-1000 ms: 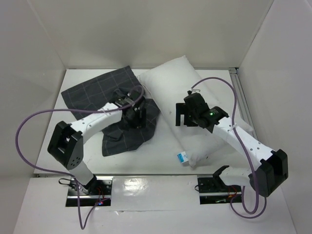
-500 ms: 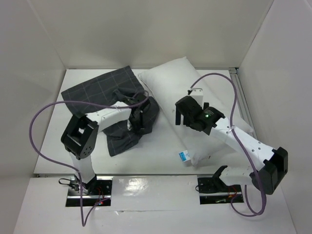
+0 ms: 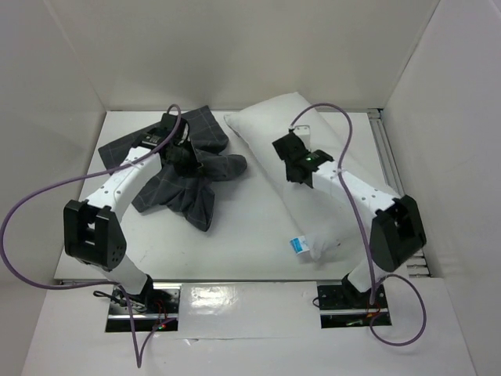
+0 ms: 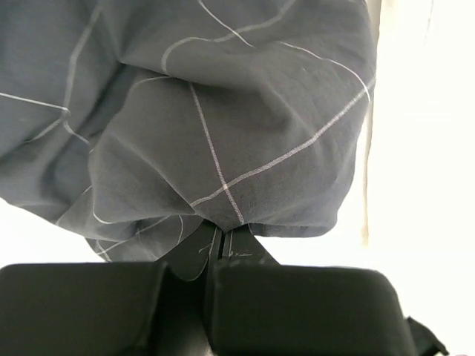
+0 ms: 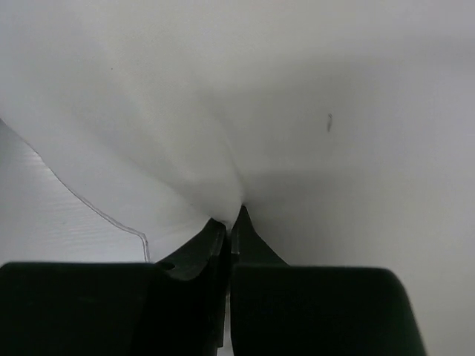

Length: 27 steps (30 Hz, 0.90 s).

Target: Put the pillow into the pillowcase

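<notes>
The dark grey checked pillowcase (image 3: 184, 172) lies bunched at the left back of the table. My left gripper (image 3: 176, 149) is shut on a fold of the pillowcase (image 4: 223, 133), the cloth hanging from its closed tips (image 4: 223, 230). The white pillow (image 3: 313, 211) lies diagonally on the right, its blue-and-white tag (image 3: 298, 245) near the front. My right gripper (image 3: 288, 157) is shut on the pillow (image 5: 297, 111), pinching a pucker of its white fabric at the tips (image 5: 234, 215), on the pillow's left side towards the back.
White walls close in the table on the left, back and right. A metal rail (image 3: 391, 172) runs along the right edge. Purple cables (image 3: 31, 211) loop from both arms. Bare white table (image 3: 243, 219) lies between pillowcase and pillow.
Both grippers have shut, the left on the pillowcase, the right on the pillow. The left arm has pulled the pillowcase back and left, bunching it. The right gripper has moved towards the back.
</notes>
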Available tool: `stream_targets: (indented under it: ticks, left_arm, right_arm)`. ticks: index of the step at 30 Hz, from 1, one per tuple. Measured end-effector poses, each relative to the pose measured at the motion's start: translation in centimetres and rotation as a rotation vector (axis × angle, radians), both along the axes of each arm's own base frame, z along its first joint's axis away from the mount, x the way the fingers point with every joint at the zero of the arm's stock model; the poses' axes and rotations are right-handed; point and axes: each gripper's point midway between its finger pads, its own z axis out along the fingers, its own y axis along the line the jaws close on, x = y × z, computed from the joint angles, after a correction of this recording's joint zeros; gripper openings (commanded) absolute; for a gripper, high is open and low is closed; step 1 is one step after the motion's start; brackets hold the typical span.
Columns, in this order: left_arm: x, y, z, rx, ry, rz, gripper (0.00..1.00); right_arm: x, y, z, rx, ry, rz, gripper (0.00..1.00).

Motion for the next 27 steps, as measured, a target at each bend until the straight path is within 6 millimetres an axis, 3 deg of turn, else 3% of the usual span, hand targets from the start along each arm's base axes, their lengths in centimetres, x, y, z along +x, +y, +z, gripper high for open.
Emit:
stream_targets:
  ticks: [8, 10, 11, 12, 13, 15, 18, 22, 24, 26, 27]
  left_arm:
    - [-0.6, -0.3, 0.1, -0.047, 0.012, -0.059, 0.0]
    - [-1.2, -0.6, -0.3, -0.048, 0.024, -0.078, 0.08]
    - [-1.5, -0.8, -0.5, -0.041, 0.026, -0.103, 0.26]
    - [-1.9, -1.2, -0.6, -0.036, 0.027, -0.13, 0.34]
    - [-2.3, -1.7, -0.8, -0.027, 0.027, -0.162, 0.46]
    - [-3.4, -2.7, -1.0, -0.003, 0.035, -0.223, 0.61]
    - [-4.8, -3.1, -1.6, 0.063, 0.062, -0.263, 0.61]
    - [-5.7, -1.0, -2.0, 0.147, 0.069, -0.169, 0.63]
    - [-7.6, 0.4, -2.6, 0.153, 0.082, -0.099, 0.66]
    - [-10.5, 1.7, -3.9, 0.152, 0.128, -0.038, 0.69]
    - [-11.9, 2.2, -4.8, 0.15, 0.155, -0.006, 0.79]
  right_arm:
    - [-4.3, -6.6, 4.1, 0.026, -0.096, -0.111, 0.0]
    - [-5.7, -7.5, 4.4, 0.007, -0.087, -0.121, 0.0]
    - [-6.2, -7.7, 4.4, 0.002, -0.075, -0.12, 0.12]
    - [-6.6, -7.7, 4.3, 0.004, -0.065, -0.121, 0.36]
    - [-6.9, -7.7, 4.2, 0.01, -0.055, -0.123, 0.7]
    - [-7.2, -7.2, 4.3, 0.023, -0.039, -0.105, 0.82]
    - [-6.9, -4.5, 5.8, 0.092, -0.068, -0.037, 0.86]
    - [-7.1, 2.6, 8.0, 0.243, -0.118, 0.155, 0.87]
    - [-7.4, 5.9, 8.0, 0.289, -0.111, 0.238, 0.89]
    - [-7.7, 8.8, 6.7, 0.309, -0.073, 0.304, 0.92]
    - [-7.9, 9.8, 5.7, 0.308, -0.046, 0.326, 0.93]
